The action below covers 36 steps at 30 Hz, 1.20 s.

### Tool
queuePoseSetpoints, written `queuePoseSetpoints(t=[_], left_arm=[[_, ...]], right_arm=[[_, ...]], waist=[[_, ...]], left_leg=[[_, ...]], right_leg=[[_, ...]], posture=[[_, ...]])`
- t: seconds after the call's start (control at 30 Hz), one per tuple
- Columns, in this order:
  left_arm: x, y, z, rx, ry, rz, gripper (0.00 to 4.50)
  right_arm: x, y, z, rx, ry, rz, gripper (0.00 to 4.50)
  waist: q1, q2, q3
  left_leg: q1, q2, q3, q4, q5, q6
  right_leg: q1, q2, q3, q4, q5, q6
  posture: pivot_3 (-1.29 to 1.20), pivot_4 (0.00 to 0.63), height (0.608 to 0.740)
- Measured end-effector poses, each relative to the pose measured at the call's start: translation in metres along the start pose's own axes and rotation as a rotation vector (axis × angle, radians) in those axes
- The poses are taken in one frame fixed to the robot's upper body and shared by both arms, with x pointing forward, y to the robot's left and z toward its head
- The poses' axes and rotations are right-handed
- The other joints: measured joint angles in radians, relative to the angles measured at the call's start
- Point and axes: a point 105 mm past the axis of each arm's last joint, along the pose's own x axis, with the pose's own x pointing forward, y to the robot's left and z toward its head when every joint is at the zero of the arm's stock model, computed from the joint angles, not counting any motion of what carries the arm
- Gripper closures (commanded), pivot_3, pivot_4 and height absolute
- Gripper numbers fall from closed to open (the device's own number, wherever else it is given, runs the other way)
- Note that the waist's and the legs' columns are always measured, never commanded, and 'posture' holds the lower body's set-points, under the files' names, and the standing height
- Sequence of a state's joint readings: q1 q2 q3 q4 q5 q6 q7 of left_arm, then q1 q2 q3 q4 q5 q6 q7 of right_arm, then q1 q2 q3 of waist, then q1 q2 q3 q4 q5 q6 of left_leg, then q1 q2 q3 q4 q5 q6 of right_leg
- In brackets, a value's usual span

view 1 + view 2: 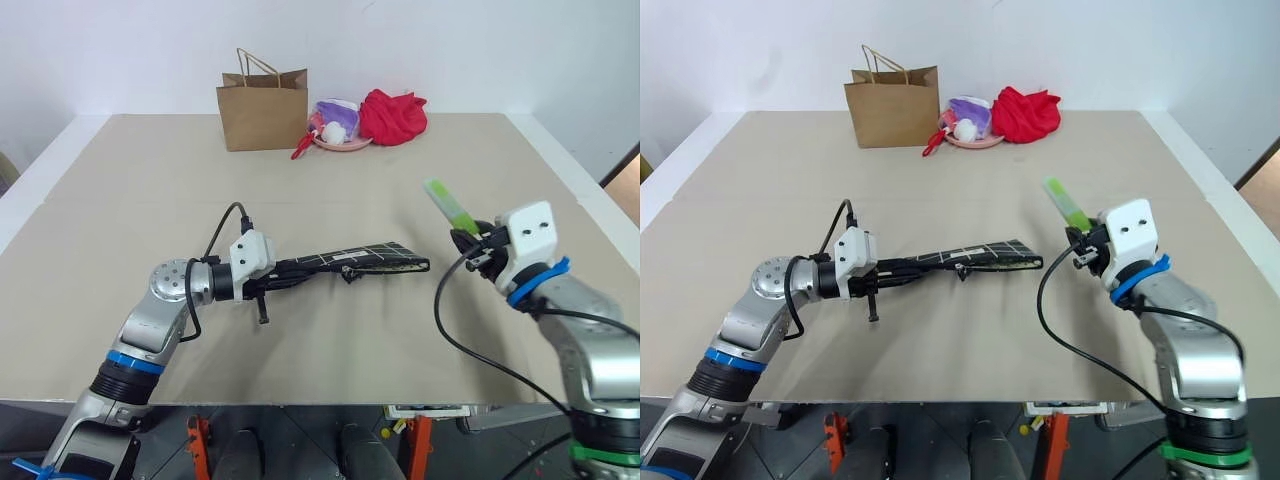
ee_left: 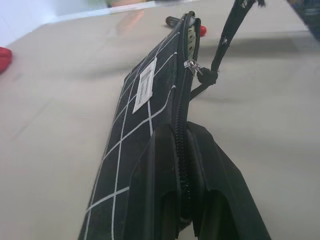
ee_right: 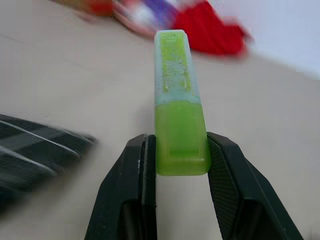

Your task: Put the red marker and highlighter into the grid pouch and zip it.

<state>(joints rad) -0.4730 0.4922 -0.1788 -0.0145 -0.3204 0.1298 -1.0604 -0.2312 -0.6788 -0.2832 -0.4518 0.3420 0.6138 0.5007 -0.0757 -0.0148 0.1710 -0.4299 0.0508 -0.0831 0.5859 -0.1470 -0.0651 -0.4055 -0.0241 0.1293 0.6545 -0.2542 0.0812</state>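
My right hand (image 1: 470,238) is clamped on the highlighter (image 1: 446,205): light, rigid, slick plastic, and I grip it by its near end. My left hand (image 1: 285,270) is shut on the grid pouch (image 1: 370,259) end, held above the surface (image 1: 330,190); the fabric's floppy.

grid pouch (image 1: 350,260): centre of the worktop (image 1: 330,180), held up at its left end by the left end effector (image 1: 285,268)
highlighter (image 1: 447,207): right of the pouch, in the right end effector (image 1: 468,240)
paper bag (image 1: 262,108): far edge; bowl (image 1: 340,135) and cloth (image 1: 392,116) to its right
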Motion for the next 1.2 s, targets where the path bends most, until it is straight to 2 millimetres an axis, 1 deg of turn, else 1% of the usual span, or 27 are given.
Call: queuePoseSetpoints(t=[0.07, 0.17, 0.23, 0.27, 0.4, 0.47, 0.6, 0.7, 0.87, 1.07, 1.2], left_arm=[[-0.001, -0.002, 0.001, -0.01, -0.003, -0.024, 4.5], [-0.004, -0.004, 0.001, -0.007, 0.004, -0.063, 4.5], [-0.007, -0.005, 0.001, -0.009, 0.006, -0.083, 4.5], [-0.007, -0.005, 0.002, -0.005, 0.004, -0.094, 4.5], [-0.008, -0.005, -0.001, -0.012, 0.009, -0.112, 4.5], [-0.009, -0.004, -0.002, -0.01, 0.009, -0.115, 4.5], [-0.009, -0.001, -0.001, 0.007, 0.004, -0.12, 4.5], [-0.009, -0.001, -0.001, 0.012, 0.003, -0.119, 4.5], [-0.009, 0.0, -0.001, 0.024, 0.003, -0.118, 4.5], [-0.008, -0.002, 0.0, 0.031, 0.001, -0.121, 4.5], [-0.008, -0.003, -0.001, 0.028, 0.0, -0.12, 4.5]], right_arm=[[-0.008, 0.004, 0.009, 0.03, -0.024, 0.109, 3.47], [-0.023, 0.008, 0.018, 0.026, -0.001, 0.27, 3.47], [-0.034, 0.011, 0.03, 0.009, -0.005, 0.364, 3.47], [-0.039, 0.014, 0.031, 0.009, 0.005, 0.407, 3.47], [-0.051, 0.024, 0.023, 0.049, 0.073, 0.536, 3.47], [-0.057, 0.027, 0.024, 0.061, 0.088, 0.583, 3.47], [-0.073, 0.051, 0.021, 0.101, 0.15, 0.743, 3.47], [-0.079, 0.058, 0.014, 0.124, 0.177, 0.777, 3.47], [-0.083, 0.061, 0.006, 0.139, 0.198, 0.784, 3.47], [-0.084, 0.057, -0.005, 0.211, 0.227, 0.751, 3.47], [-0.082, 0.056, -0.004, 0.217, 0.228, 0.744, 3.47]], waist=[[0.001, 0.0, 0.0], [0.001, 0.0, 0.001], [0.002, 0.0, 0.001], [0.002, 0.0, 0.001], [0.002, 0.0, 0.001], [0.002, 0.0, 0.001], [0.003, -0.001, 0.001], [0.004, -0.001, 0.001], [0.004, -0.002, 0.002], [0.004, -0.002, 0.002], [0.004, -0.002, 0.002]], left_leg=[[0.0, 0.0, 0.0, 0.0, 0.0, 0.0], [-0.001, 0.0, 0.0, 0.0, 0.0, 0.0], [0.0, 0.0, 0.0, 0.0, 0.0, 0.001], [0.0, 0.0, 0.0, 0.0, 0.0, 0.001], [0.0, 0.0, 0.0, 0.001, 0.0, 0.0], [0.0, 0.0, 0.001, 0.001, 0.0, 0.0], [0.0, 0.0, 0.001, 0.001, 0.0, 0.0], [-0.001, 0.0, 0.001, 0.001, 0.0, 0.0], [0.0, 0.0, 0.001, 0.001, 0.0, 0.0], [0.0, 0.0, 0.001, 0.001, 0.0, 0.0], [0.0, 0.0, 0.001, 0.001, 0.0, 0.0]], right_leg=[[0.0, 0.0, 0.0, -0.001, 0.0, 0.0], [0.0, 0.0, 0.0, -0.001, 0.0, 0.0], [0.0, 0.0, 0.0, -0.001, 0.0, 0.0], [0.0, 0.0, 0.0, -0.001, 0.0, 0.0], [0.0, 0.0, 0.0, -0.001, 0.0, 0.0], [0.0, 0.0, 0.0, -0.001, 0.0, 0.0], [0.0, 0.0, 0.0, -0.001, 0.0, 0.0], [0.0, 0.0, 0.0, -0.002, 0.0, 0.0], [0.0, 0.0, 0.0, -0.002, 0.0, 0.0], [0.0, 0.0, 0.0, -0.002, 0.0, 0.0], [0.0, 0.0, 0.0, -0.002, 0.0, 0.0]], posture=[[0.0, 0.15, 0.74], [0.0, 0.15, 0.74], [0.0, 0.15, 0.74], [0.0, 0.15, 0.74], [0.0, 0.15, 0.74], [0.0, 0.15, 0.74], [0.0, 0.15, 0.74], [0.0, 0.15, 0.74], [0.0, 0.15, 0.74], [0.0, 0.15, 0.74], [0.0, 0.15, 0.74]])
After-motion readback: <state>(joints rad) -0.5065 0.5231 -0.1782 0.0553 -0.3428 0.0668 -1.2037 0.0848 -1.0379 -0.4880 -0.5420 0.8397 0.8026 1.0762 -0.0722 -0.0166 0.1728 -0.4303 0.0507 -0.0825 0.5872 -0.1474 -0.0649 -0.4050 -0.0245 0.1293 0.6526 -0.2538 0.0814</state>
